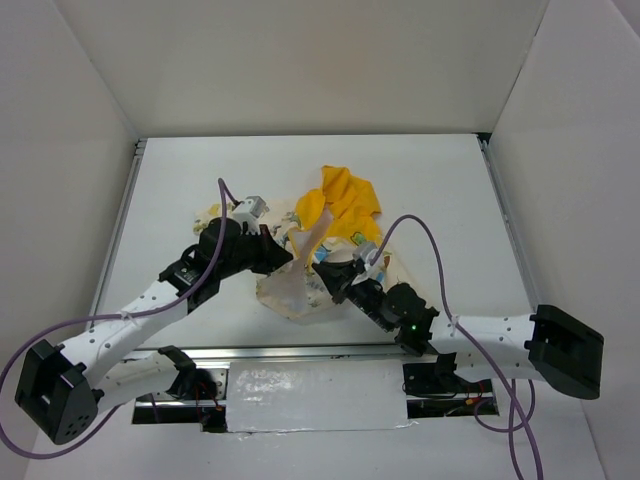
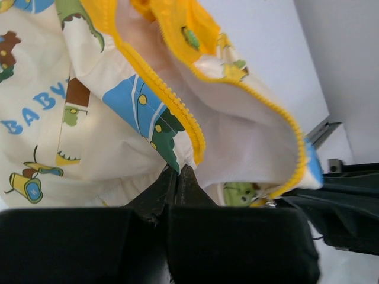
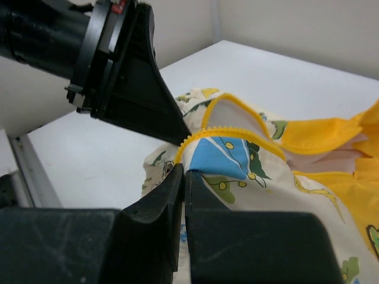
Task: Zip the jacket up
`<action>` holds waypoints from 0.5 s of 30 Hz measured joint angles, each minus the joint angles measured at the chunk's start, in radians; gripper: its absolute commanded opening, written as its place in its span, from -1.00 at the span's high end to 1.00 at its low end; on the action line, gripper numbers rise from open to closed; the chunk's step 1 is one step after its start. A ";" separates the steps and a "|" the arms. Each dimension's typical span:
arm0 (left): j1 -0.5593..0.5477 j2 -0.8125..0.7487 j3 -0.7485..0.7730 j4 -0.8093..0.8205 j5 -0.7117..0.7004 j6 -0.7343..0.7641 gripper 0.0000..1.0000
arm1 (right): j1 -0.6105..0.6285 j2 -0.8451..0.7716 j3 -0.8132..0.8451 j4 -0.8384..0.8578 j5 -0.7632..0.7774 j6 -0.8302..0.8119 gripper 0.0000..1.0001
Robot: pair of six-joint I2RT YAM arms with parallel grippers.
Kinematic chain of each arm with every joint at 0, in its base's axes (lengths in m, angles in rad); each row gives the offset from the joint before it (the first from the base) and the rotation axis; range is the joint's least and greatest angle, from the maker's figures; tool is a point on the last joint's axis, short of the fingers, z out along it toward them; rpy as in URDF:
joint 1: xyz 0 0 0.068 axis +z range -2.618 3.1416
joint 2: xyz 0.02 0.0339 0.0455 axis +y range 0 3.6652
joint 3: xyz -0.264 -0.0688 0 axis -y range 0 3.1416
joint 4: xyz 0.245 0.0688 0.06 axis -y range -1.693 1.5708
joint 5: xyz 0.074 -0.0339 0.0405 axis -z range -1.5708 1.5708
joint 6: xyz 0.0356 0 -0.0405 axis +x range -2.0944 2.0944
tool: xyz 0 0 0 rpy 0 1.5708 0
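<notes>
The jacket lies crumpled in the middle of the white table, its yellow hood towards the back. My left gripper is shut on the jacket's cream printed fabric at the lower end of one yellow zipper strip. My right gripper is shut on the jacket's edge just below the other zipper strip. The two grippers are close together, and the left gripper's black fingers show just left of the right one's. The front is open, with white lining showing between the strips.
The white table is boxed in by white walls at the back and both sides. A metal rail runs along the near edge. Purple cables loop above both arms. The right arm's black body sits close to the left gripper.
</notes>
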 measured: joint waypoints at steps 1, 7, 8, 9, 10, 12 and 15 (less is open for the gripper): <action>0.000 -0.006 -0.004 0.012 0.008 0.000 1.00 | 0.000 -0.004 -0.010 0.004 -0.010 0.020 1.00; 0.000 -0.032 -0.007 0.057 0.037 0.003 1.00 | 0.000 0.014 -0.011 -0.043 -0.026 0.140 1.00; 0.000 -0.032 -0.007 0.059 0.041 0.004 1.00 | 0.000 0.020 -0.008 -0.057 -0.022 0.158 1.00; 0.000 -0.032 -0.007 0.060 0.044 0.004 1.00 | 0.000 0.026 -0.005 -0.069 -0.015 0.181 1.00; 0.000 -0.032 -0.008 0.064 0.049 0.005 1.00 | 0.000 0.030 -0.003 -0.081 -0.009 0.200 1.00; 0.000 -0.032 -0.012 0.075 0.065 0.008 1.00 | 0.000 0.037 -0.003 -0.094 0.003 0.233 1.00; 0.000 -0.039 -0.021 0.078 0.082 0.023 1.00 | 0.000 0.041 -0.003 -0.117 0.025 0.277 1.00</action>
